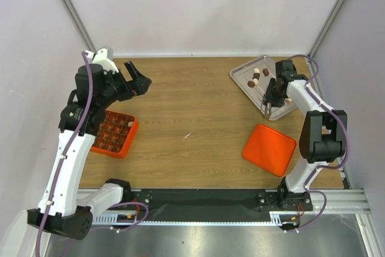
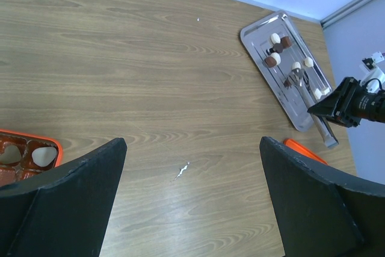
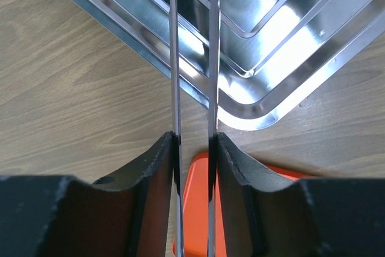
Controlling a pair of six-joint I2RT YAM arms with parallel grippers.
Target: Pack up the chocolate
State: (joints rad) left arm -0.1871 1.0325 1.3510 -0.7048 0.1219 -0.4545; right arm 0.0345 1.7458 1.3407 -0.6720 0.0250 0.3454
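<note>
Right gripper (image 3: 194,145), matte black, is pinching a pair of thin, mirror-bright metal tongs (image 3: 174,58). Their two flat blades are running up the centre of the right wrist view across the rounded corner of a ribbed, glossy stainless-steel tray (image 3: 289,52). Whether the tips are holding anything is not showing.

The chocolate (image 1: 257,75), small smooth rounded pieces in dark brown and cream-white, is lying on that tray at the upper right of the overhead view. At the left edge an orange gridded plastic box (image 1: 133,130) is showing brown in many cells and one pale spot, so packing seems partly done, with a handful of pieces still waiting. A flat orange lid (image 1: 269,148) is lying at the lower right, off the box.

Left gripper (image 2: 192,148) is hanging spread wide and holding nothing above the wood-grain table (image 1: 192,106).
</note>
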